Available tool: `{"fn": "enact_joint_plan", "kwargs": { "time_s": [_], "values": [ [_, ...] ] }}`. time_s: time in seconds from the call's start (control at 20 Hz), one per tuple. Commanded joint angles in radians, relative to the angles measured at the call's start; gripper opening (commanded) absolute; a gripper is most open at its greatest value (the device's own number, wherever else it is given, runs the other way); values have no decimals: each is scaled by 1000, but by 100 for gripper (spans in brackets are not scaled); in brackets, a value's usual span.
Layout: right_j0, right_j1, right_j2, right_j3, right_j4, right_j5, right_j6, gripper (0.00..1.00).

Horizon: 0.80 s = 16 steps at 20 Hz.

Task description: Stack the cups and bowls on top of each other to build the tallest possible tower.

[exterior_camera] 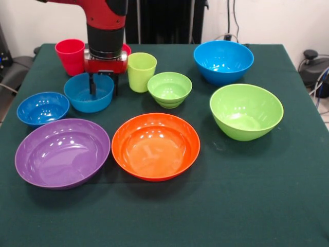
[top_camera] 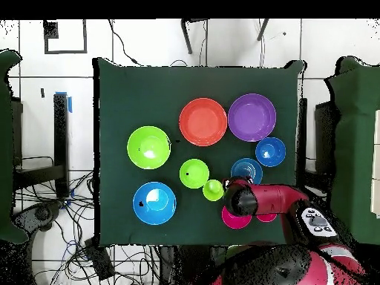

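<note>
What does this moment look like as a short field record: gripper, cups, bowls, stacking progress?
gripper: gripper open, fingers straddling the right rim of the teal-blue bowl
cups: red tumbler and lime-green tumbler, both upright on the table
other bowls: dark-blue bowl, ribbed green bowl, purple bowl, orange bowl, large green bowl, large blue bowl
stacking: nothing stacked yet

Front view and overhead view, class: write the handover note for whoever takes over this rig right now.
Gripper: open, fingers straddling the right rim of the teal-blue bowl, nothing lifted.
Red tumbler and lime-green tumbler stand upright and separate near the robot's side. Small dark-blue bowl sits beside the teal one; a small red bowl is mostly hidden behind the arm.
Done: nothing stacked; every piece rests alone on the table.
Left: the whole tower.
</note>
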Motion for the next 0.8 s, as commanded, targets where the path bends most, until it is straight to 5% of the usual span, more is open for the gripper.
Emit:
{"fn": "enact_joint_plan", "kwargs": {
  "time_s": [0.05,0.15,0.2,0.6,0.8],
  "values": [
    [19,94,41,-14,-25,-72,95,100],
    [11,94,52,-12,-35,-98,87,100],
    [4,93,60,-11,-42,-111,79,0],
    [-28,76,115,-17,-12,-57,53,0],
    [-11,-21,136,26,30,36,39,0]
  ]
}}
